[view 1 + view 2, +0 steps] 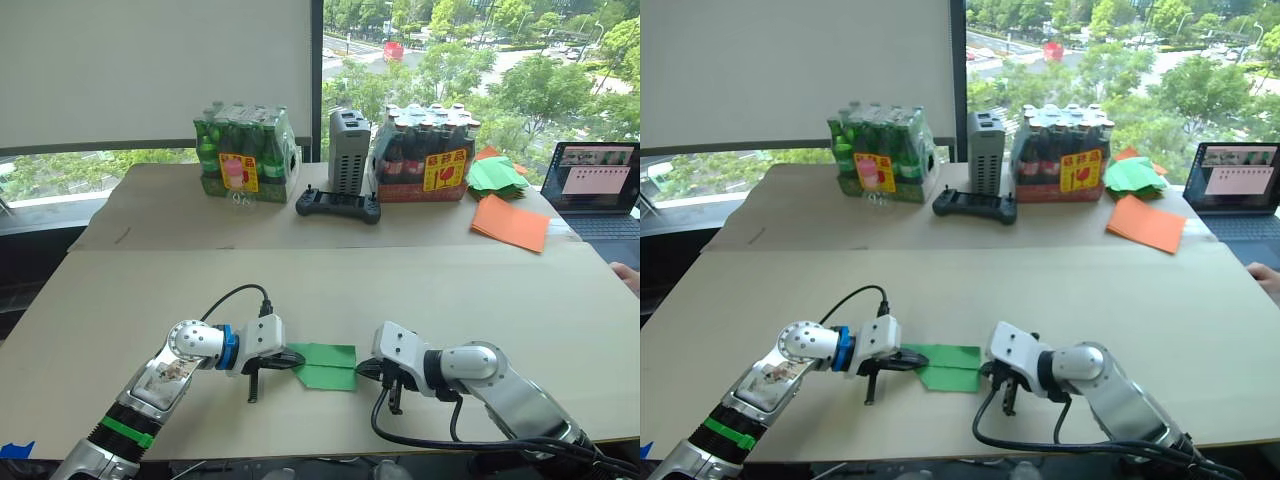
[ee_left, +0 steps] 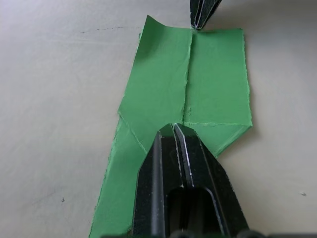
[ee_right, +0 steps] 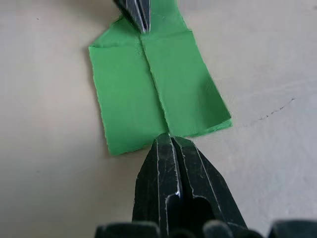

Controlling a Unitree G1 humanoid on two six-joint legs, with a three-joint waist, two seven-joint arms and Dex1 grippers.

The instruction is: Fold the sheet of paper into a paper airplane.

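The sheet of paper (image 1: pixel 326 366) lies flat on the tan table (image 1: pixel 150 290) near the front edge. It is bright green, has a centre crease and slants in only at its front left corner. My left gripper (image 1: pixel 297 360) is shut, its tip (image 2: pixel 174 128) resting on the left end at the crease. My right gripper (image 1: pixel 362 371) is shut too, its tip (image 3: pixel 168 138) touching the square right edge where the crease ends. Both grippers face each other along the crease.
At the back stand a pack of green bottles (image 1: pixel 245 155), a grey box (image 1: pixel 348 150), a black controller (image 1: pixel 338 205) and a pack of dark bottles (image 1: pixel 425 155). Back right lie a green paper heap (image 1: pixel 497 175), orange sheets (image 1: pixel 510 222) and a laptop (image 1: pixel 598 185). A person's hand (image 1: pixel 628 275) shows at the right edge.
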